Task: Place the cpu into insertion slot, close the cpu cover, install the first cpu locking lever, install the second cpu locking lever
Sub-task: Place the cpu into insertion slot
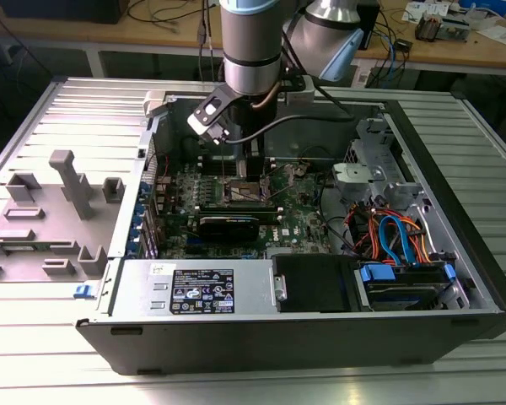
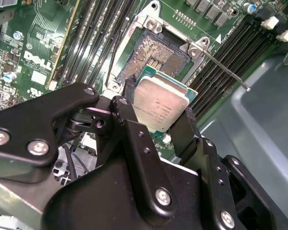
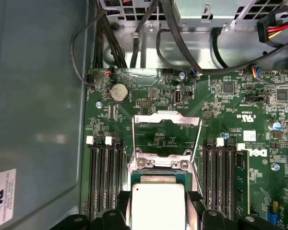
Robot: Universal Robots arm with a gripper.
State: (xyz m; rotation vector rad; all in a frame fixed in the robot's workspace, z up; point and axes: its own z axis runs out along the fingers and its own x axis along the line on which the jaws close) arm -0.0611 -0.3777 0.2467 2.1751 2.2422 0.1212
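The cpu (image 2: 161,103) is hanging over the green motherboard (image 3: 149,96), with the gripper (image 2: 158,109) clamping its 2 black fingers (image 2: 183,130) on opposite edges. The cpu cover (image 3: 168,117) is lying swung open, and the insertion slot (image 2: 156,55) is showing its bare pin field just beyond the cpu.

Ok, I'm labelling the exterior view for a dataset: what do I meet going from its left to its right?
grey plastic fixture → gripper holding the cpu → blue and orange cables

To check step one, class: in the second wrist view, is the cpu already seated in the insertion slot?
No: the gripper holds the cpu between its fingers, and the insertion slot lies bare.
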